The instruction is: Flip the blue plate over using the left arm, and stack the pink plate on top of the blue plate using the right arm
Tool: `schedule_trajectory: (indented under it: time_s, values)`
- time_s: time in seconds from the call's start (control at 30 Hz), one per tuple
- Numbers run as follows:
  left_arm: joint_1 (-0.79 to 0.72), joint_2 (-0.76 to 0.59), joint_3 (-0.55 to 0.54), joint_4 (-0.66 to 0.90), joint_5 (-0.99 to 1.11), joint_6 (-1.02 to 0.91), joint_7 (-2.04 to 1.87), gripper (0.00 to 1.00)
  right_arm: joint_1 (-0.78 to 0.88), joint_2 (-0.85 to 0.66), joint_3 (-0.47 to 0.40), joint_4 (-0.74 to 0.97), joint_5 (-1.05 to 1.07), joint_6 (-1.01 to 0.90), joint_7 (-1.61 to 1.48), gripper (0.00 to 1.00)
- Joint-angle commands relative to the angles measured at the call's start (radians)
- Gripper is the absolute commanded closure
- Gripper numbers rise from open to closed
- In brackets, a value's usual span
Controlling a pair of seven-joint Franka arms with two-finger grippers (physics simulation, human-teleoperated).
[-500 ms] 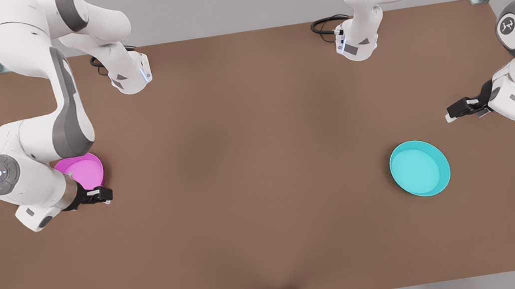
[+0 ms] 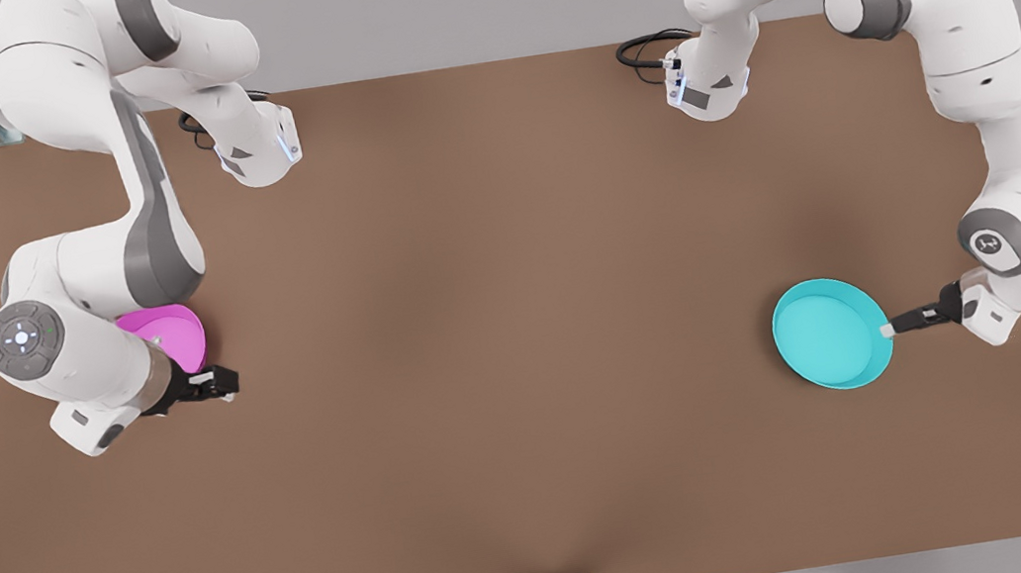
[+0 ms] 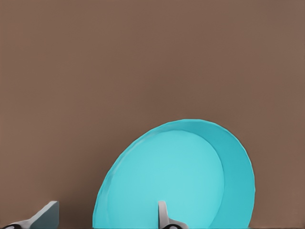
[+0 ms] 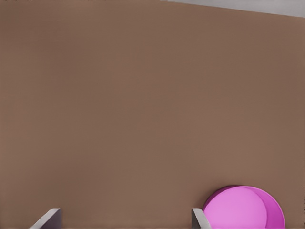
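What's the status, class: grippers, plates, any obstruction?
Left gripper open at blue plate rim. Right gripper open beside pink plate. Blue unflipped. Nothing between plates.

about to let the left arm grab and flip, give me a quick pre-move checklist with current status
1. Round shallow turquoise plate rests open side up, unflipped: ok.
2. Left gripper at that plate's rim on the front view's right: ok.
3. Left gripper open, one finger over the plate: ok.
4. Rim between the fingers: cannot tell.
5. Right gripper open beside the round magenta plate: ok.
6. Brown table between plates bare: ok.
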Motion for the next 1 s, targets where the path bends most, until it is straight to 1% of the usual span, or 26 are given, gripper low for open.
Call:
schedule_trajectory:
  time_s: [0.0,0.17,0.23,0.37,0.43,0.47,0.5,0.53,0.57,0.63,0.7,0.77,0.97]
  values:
    - [0.007,0.001,-0.004,0.000,-0.034,0.000,0.000,0.00,0.000,0.000,-0.001,0.000,0.000,0.001,0.000,0.00]
    - [0.038,0.034,-0.016,-0.012,-0.034,0.000,0.002,0.00,-0.001,0.000,-0.004,0.002,-0.002,0.002,-0.002,0.00]
    - [0.070,0.050,-0.041,-0.012,-0.034,0.000,0.024,0.00,-0.003,0.002,-0.004,0.002,-0.002,0.004,-0.003,0.00]
    - [0.070,0.064,-0.042,-0.012,-0.034,-0.002,0.044,0.00,-0.006,0.005,-0.004,0.003,-0.005,0.004,-0.003,0.00]
    - [0.070,0.070,-0.042,-0.013,-0.034,-0.005,0.060,0.00,-0.035,0.005,-0.005,0.003,-0.003,0.004,-0.043,0.00]
    - [0.070,0.071,-0.042,-0.012,-0.034,-0.005,0.060,0.03,-0.044,0.007,-0.007,0.009,-0.005,0.004,-0.046,0.00]
    - [0.068,0.073,-0.042,-0.014,-0.036,-0.008,0.058,0.17,-0.070,0.005,-0.005,0.009,-0.003,0.005,-0.052,0.00]
    - [0.068,0.073,-0.042,-0.013,-0.034,-0.009,0.057,0.26,-0.075,0.005,-0.005,0.009,-0.003,0.005,-0.052,0.00]
    - [0.068,0.073,-0.042,-0.014,-0.034,-0.009,0.057,0.30,-0.064,0.005,-0.004,0.009,-0.002,0.004,-0.043,0.00]
    - [0.068,0.071,-0.044,-0.012,-0.034,-0.011,0.057,0.32,-0.069,0.005,-0.004,0.009,-0.002,0.002,-0.042,0.00]
    - [0.067,0.071,-0.044,-0.012,-0.034,-0.012,0.057,0.39,-0.064,0.005,-0.001,0.008,-0.003,0.002,-0.040,0.00]
    - [0.067,0.071,-0.044,-0.012,-0.034,-0.014,0.057,0.43,-0.055,0.005,-0.002,0.008,-0.005,0.002,-0.039,0.00]
    - [0.065,0.076,-0.055,-0.012,-0.034,-0.014,0.052,0.50,-0.055,0.005,-0.001,0.008,-0.005,0.002,-0.039,0.00]
